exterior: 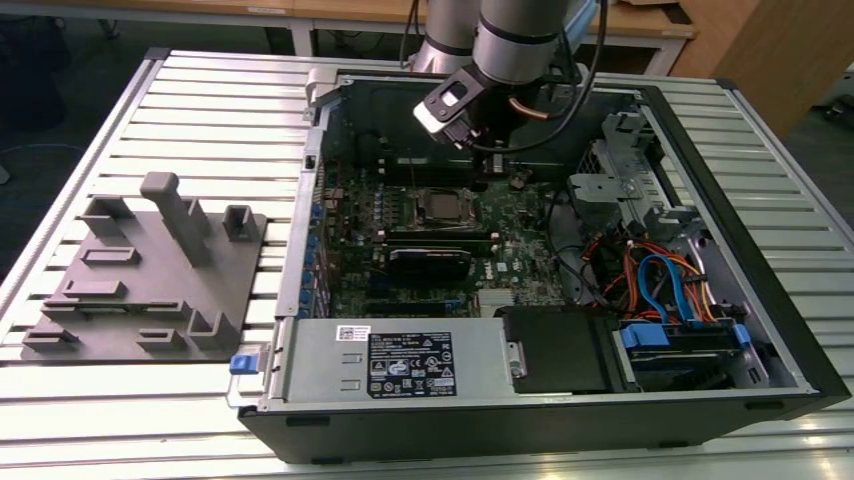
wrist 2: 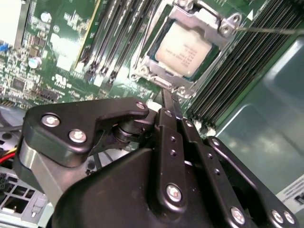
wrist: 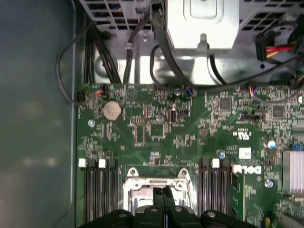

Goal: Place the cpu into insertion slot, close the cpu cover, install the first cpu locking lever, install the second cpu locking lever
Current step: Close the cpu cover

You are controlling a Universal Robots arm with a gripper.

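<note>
Pincer [wrist 2: 170, 97] closed on nothing, tips together just beside edge of cpu cover [wrist 2: 223, 23], likely a narrow point for pushing. Inside insertion slot [exterior: 435, 206] sits cpu [wrist 2: 185, 50], cover down over its edges. Thin locking lever [wrist 2: 270, 30] alongside; latched or not, unclear.

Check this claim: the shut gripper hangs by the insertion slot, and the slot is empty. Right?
Not empty: the second wrist view shows the cpu seated in the insertion slot. The gripper is shut beside it, as stated.
</note>
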